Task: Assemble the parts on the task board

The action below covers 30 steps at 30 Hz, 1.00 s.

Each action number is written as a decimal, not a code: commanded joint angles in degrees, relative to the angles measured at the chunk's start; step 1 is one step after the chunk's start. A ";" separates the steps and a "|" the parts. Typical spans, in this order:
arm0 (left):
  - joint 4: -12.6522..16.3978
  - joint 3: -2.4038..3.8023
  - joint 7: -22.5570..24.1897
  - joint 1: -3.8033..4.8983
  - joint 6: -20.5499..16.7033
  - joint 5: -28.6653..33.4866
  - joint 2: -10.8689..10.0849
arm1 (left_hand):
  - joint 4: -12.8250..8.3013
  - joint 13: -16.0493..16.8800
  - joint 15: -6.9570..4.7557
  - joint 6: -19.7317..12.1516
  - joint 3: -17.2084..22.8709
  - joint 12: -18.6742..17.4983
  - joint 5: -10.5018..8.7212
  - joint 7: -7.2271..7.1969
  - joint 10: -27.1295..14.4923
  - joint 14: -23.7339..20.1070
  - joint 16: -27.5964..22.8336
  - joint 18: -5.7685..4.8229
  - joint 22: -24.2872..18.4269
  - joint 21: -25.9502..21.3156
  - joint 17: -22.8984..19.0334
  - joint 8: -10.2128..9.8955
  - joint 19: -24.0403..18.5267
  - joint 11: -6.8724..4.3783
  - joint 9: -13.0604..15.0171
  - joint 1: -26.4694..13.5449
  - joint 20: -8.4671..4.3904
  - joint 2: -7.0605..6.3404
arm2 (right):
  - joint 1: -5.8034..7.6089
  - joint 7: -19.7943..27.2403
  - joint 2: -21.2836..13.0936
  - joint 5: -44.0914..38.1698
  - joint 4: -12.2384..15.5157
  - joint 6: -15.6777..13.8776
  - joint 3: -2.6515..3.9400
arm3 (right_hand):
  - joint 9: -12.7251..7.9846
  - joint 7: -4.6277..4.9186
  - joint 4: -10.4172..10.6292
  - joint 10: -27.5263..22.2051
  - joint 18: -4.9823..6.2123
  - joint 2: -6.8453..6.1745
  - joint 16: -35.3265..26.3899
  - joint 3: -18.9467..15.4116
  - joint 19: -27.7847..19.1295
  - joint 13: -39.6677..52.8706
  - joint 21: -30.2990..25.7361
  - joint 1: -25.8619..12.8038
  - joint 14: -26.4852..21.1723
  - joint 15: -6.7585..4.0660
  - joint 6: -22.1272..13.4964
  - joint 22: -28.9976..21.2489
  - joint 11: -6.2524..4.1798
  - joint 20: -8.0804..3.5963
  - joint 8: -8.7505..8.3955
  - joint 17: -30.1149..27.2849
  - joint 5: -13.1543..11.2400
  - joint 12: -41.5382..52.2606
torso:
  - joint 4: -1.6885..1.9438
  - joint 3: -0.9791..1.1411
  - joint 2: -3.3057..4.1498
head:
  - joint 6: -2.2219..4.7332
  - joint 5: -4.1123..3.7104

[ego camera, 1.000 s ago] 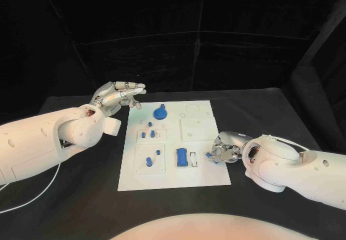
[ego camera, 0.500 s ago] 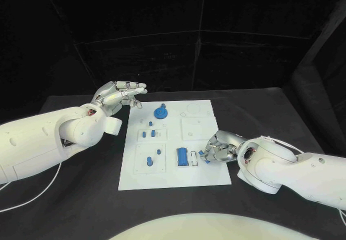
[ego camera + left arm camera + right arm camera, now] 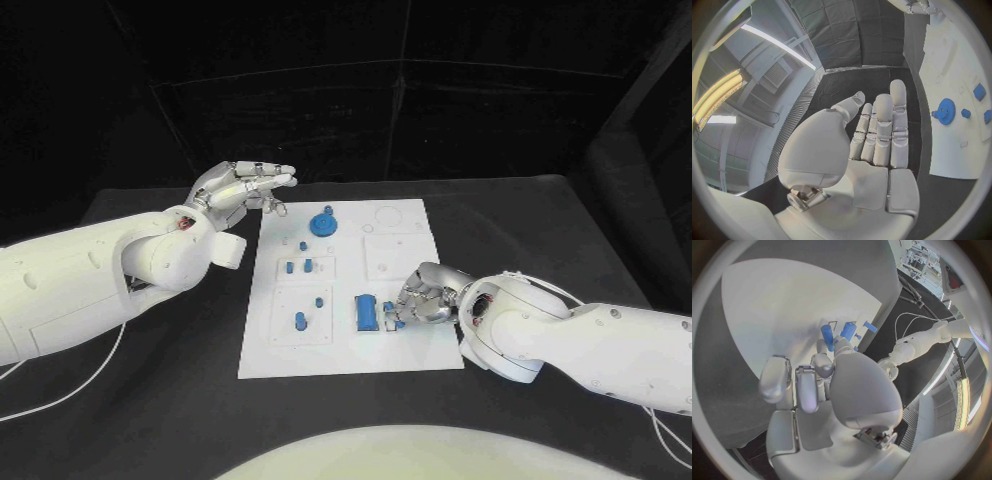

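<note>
Head view: right hand [image 3: 423, 297] has moved left across the board [image 3: 274, 350], pinching a small blue part [image 3: 391, 309] beside the blue block [image 3: 366, 313]; insertion likely next. Left wrist view: left hand [image 3: 870, 145] empty, fingers extended, near the gear [image 3: 946, 110].

The head view looks steeply down from above onto the black table [image 3: 173, 400], taking in the whole white board [image 3: 351, 290] and both arms. The left wrist view sits close behind the left hand [image 3: 873, 145], facing along its fingers past the board's edge [image 3: 954, 100]. The right wrist view sits close behind the right hand [image 3: 820, 385], facing down onto the same board [image 3: 786, 305].
</note>
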 commanded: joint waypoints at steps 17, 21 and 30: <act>0.21 0.03 -0.06 0.06 0.94 0.07 -0.10 | -0.06 0.03 -0.06 0.02 -0.44 0.27 -0.07 -0.22 -0.55 -0.50 0.14 0.34 -0.12 -0.27 -0.12 0.35 -0.07 -0.11 0.04 0.20 0.12 0.52 | 0.06 -2.24 1.45 -1.09 -1.00 1.74 0.01 | 1.18 -0.79 1.72 1.14 -0.82 -1.11 0.42 -2.98 0.33 0.68 0.31 -6.16 3.58 -0.50 2.78 0.30 -0.58 -0.47 1.55 2.16 1.47 0.88 | -0.11 0.07 -0.01 | -0.25 0.10; 0.20 0.03 -0.11 0.06 0.96 0.07 -0.09 | -0.06 0.03 -0.06 0.02 -0.44 0.27 -0.07 -0.22 -0.55 -0.50 0.14 0.34 -0.12 -0.27 -0.12 0.35 -0.07 -0.11 0.04 0.20 0.12 0.52 | 0.06 -2.37 1.57 -1.69 -1.01 1.64 0.02 | 1.53 -0.76 1.77 1.26 -0.84 -1.02 0.40 -4.80 0.32 0.81 0.27 -8.29 3.58 -0.48 2.83 0.29 -0.54 -0.53 1.78 2.17 -4.05 0.93 | -0.09 0.04 -0.03 | -0.31 0.06; 0.28 0.03 -0.34 0.06 1.03 0.07 -0.19 | -0.05 0.01 -0.03 -0.15 -0.59 0.32 -0.09 -0.12 -0.69 -0.53 0.17 0.33 -0.15 -0.31 -0.15 0.32 -0.06 -0.06 0.00 0.12 0.13 0.42 | 0.06 -2.36 1.40 -2.73 -1.06 0.77 0.02 | 2.16 -0.74 1.86 1.14 -0.81 -0.71 0.19 -8.56 0.26 0.83 0.16 -12.29 3.53 -0.44 2.47 0.23 -0.48 -0.47 2.06 1.97 -15.41 0.75 | -0.07 0.01 -0.04 | -0.34 0.00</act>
